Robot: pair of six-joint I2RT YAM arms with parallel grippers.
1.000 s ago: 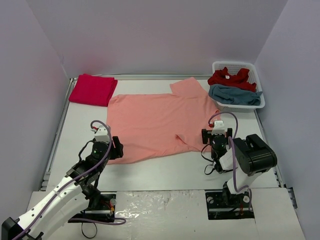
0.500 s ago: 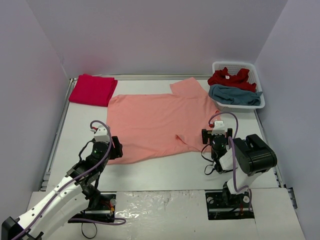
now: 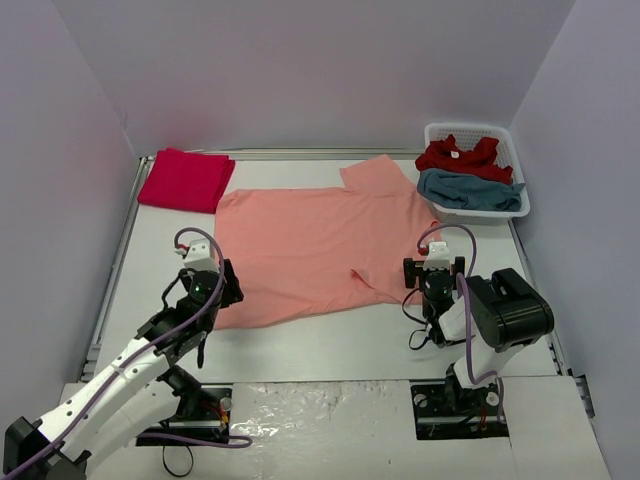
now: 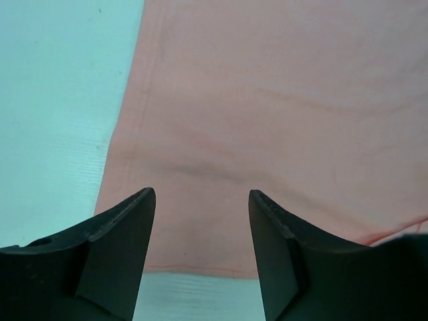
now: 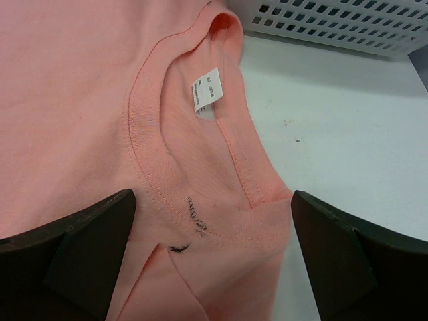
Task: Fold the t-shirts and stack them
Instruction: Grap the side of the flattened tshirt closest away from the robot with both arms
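Note:
A salmon-orange t-shirt (image 3: 320, 245) lies spread flat on the table. My left gripper (image 3: 222, 288) hovers open above its near left hem corner. In the left wrist view the hem (image 4: 200, 267) runs between the spread fingers, left gripper (image 4: 200, 195) holding nothing. My right gripper (image 3: 432, 268) stands wide open over the collar (image 5: 154, 174) at the shirt's right edge, where a white label (image 5: 206, 92) shows. A folded crimson t-shirt (image 3: 185, 180) rests at the back left. Crumpled red (image 3: 460, 155) and teal-blue (image 3: 470, 190) t-shirts fill the basket.
The white slotted basket (image 3: 468, 127) stands at the back right, its wall (image 5: 334, 27) just beyond the collar in the right wrist view. Grey walls close in the table on three sides. Bare table (image 4: 53, 100) lies left of the shirt's hem.
My left gripper has moved a little away from the base, farther over the shirt's near left corner. The right arm and the shirts have stayed put.

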